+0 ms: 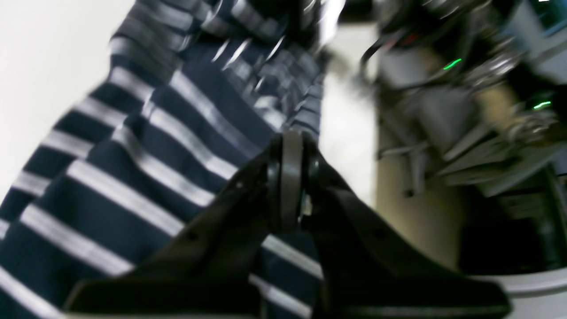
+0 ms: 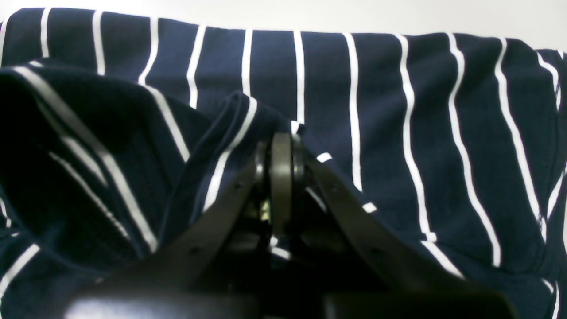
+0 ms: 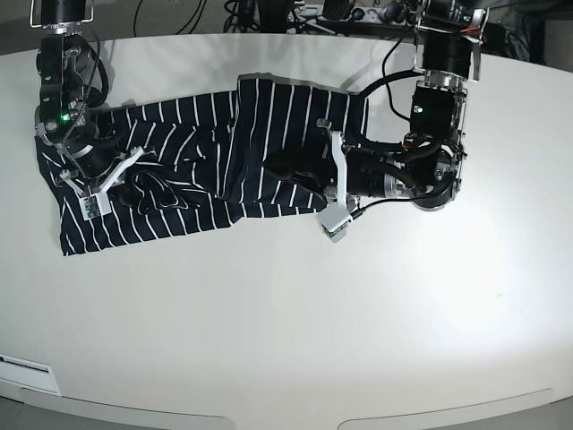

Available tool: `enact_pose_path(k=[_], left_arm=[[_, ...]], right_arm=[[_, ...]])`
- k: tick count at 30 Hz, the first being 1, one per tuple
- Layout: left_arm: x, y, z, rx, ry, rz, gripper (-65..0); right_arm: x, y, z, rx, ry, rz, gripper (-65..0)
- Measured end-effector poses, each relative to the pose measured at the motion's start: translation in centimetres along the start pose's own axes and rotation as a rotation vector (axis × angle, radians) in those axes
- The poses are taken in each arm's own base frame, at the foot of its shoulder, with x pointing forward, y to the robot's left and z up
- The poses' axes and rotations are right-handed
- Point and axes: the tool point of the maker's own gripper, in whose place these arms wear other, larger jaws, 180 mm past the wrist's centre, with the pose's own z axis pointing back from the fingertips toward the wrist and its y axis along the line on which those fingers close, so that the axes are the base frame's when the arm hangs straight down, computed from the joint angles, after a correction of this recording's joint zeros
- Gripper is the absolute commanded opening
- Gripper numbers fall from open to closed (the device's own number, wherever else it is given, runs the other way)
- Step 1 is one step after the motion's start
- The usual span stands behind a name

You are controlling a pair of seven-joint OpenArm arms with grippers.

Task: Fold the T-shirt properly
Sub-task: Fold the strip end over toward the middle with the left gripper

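Note:
The navy T-shirt [image 3: 192, 125] with thin white stripes lies rumpled on the left half of the white table [image 3: 295, 313]. Its right part is doubled over towards the middle. My left gripper [image 3: 306, 176] sits at that doubled-over right part. In the blurred left wrist view, the left gripper [image 1: 290, 141] has its jaws pressed together with the T-shirt [image 1: 146, 146] bunched at the tips. My right gripper [image 3: 134, 182] is at the shirt's left end. Close up, the right gripper [image 2: 281, 139] is shut on a raised ridge of the T-shirt [image 2: 381, 110].
Cables and equipment [image 3: 295, 13] crowd the table's far edge. The left arm's body [image 3: 430, 170] hangs over the table right of the shirt. Blurred machine parts [image 1: 465, 110] fill the right of the left wrist view. Bare tabletop stretches in front and to the right.

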Motion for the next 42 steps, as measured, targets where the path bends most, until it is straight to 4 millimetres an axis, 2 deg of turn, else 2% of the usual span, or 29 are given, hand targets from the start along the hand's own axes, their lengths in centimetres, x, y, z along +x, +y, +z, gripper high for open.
enact_pose_path(k=[3, 8, 11, 13, 19, 21, 24, 27, 31, 34, 37, 39, 42], left_arm=[[-1.1, 1.1, -0.2, 0.066, 0.063, -0.017, -65.0], [-5.4, 2.4, -0.3, 0.166, 0.161, 0.016, -65.0], [-6.2, 3.2, -0.1, 0.223, 0.142, 0.017, -65.0], [-6.5, 3.6, 0.1, 0.252, 0.121, 0.008, -65.0], [-6.9, 4.7, 1.1, 0.317, 0.114, -0.023, -65.0], [-7.0, 5.1, 1.8, 0.332, 0.115, -0.031, -65.0], [-7.1, 5.8, 3.1, 0.357, 0.13, -0.046, -65.0], [-7.4, 6.6, 4.5, 0.382, 0.155, -0.059, -65.0], [-7.7, 7.0, 5.6, 0.4, 0.174, -0.065, -65.0], [-7.8, 7.1, 6.1, 0.403, 0.178, -0.066, -65.0], [-8.0, 7.1, 6.8, 0.393, 0.188, -0.064, -65.0], [-8.1, 7.0, 7.0, 0.387, 0.196, -0.058, -65.0], [-8.3, 6.9, 7.1, 0.381, 0.203, -0.049, -65.0]], right_arm=[[0.0, 0.0, 0.0, 0.001, 0.0, 0.0, -65.0], [0.1, 0.0, 0.0, 0.0, 0.0, 0.001, -65.0], [0.4, -0.1, -0.2, 0.0, 0.01, 0.008, -65.0], [0.9, -0.2, -0.3, 0.002, 0.015, 0.017, -59.5], [3.6, -0.5, -0.9, 0.027, -0.007, 0.037, -35.9], [4.5, -0.8, -1.0, 0.024, -0.001, 0.049, -33.1], [5.9, -1.4, -1.1, 0.013, 0.026, 0.071, -33.1], [8.0, -3.3, -0.7, -0.034, -0.021, 0.054, -33.1], [9.9, -8.1, 1.5, -0.151, -0.068, 0.022, -33.1], [8.9, -10.2, 2.9, -0.173, -0.039, -0.039, -33.1], [6.2, -10.0, 2.8, -0.106, 0.027, -0.124, -32.8], [4.5, -10.0, 2.4, -0.064, 0.065, -0.188, -30.3], [3.2, -10.1, 2.4, 0.024, 0.066, -0.312, -30.2]])
